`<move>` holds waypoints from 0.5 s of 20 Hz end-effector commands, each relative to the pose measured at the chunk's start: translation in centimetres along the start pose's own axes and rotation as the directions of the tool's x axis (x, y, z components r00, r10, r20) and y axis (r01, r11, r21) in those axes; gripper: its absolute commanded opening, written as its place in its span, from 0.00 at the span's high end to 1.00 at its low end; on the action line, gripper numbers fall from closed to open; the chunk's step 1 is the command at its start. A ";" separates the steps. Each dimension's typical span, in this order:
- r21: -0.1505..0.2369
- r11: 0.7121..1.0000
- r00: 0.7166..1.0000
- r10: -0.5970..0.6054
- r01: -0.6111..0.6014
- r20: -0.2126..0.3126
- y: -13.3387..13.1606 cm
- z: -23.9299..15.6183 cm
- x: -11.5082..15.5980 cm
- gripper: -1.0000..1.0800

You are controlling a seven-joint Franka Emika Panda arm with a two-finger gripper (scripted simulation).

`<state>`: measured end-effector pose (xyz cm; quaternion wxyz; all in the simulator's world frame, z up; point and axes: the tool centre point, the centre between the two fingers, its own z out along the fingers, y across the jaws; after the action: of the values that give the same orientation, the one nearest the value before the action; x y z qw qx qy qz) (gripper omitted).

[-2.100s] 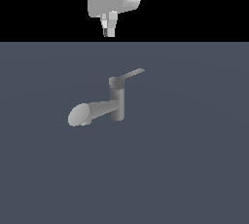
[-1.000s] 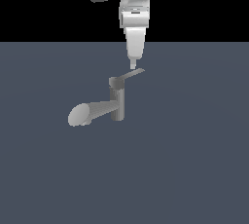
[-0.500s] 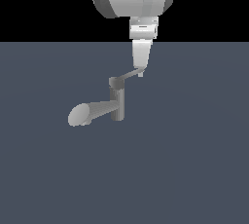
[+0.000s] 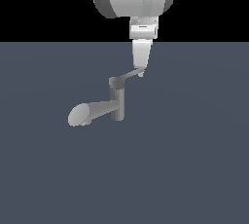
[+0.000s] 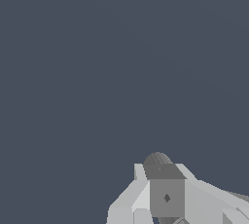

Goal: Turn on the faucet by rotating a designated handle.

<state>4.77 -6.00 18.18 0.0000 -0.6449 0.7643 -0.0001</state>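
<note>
A small grey faucet (image 4: 116, 102) stands on a flat blue-grey floor (image 4: 194, 169), a little toward the exterior view's left of the picture's middle. Its short upright post carries a thick tube spout (image 4: 90, 112) that reaches toward the exterior view's left and ends in a lighter oval face. From the small cap on top of the post a thin flat handle (image 4: 127, 76) sticks out toward the exterior view's right, rising slightly as it goes. The arm hangs straight down from above, its large pale body filling the upper middle of the exterior view, and the gripper (image 4: 140, 68) points downward with its tip at the outer end of the handle, where the two look to be touching. From this side the fingers overlap into a single narrow white wedge, so I cannot tell whether they are spread or closed, or whether they hold the bar. In the wrist view, pale blocky gripper parts sit low in the picture with a dark grey rounded piece between them, but it is too close and too cropped to say what that piece is.
</note>
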 end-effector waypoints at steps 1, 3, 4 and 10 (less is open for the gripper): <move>0.000 1.000 1.000 -0.001 0.001 0.000 0.0 0.0 0.0 1.00; 0.000 1.000 1.000 0.000 0.000 0.000 0.3 0.0 0.0 1.00; 0.000 1.000 1.000 0.000 0.000 0.000 0.6 0.0 0.0 1.00; 0.000 1.000 1.000 0.000 0.000 0.000 2.4 0.0 0.2 1.00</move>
<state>3.04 -5.85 18.19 0.0016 -0.6451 0.7641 -0.0013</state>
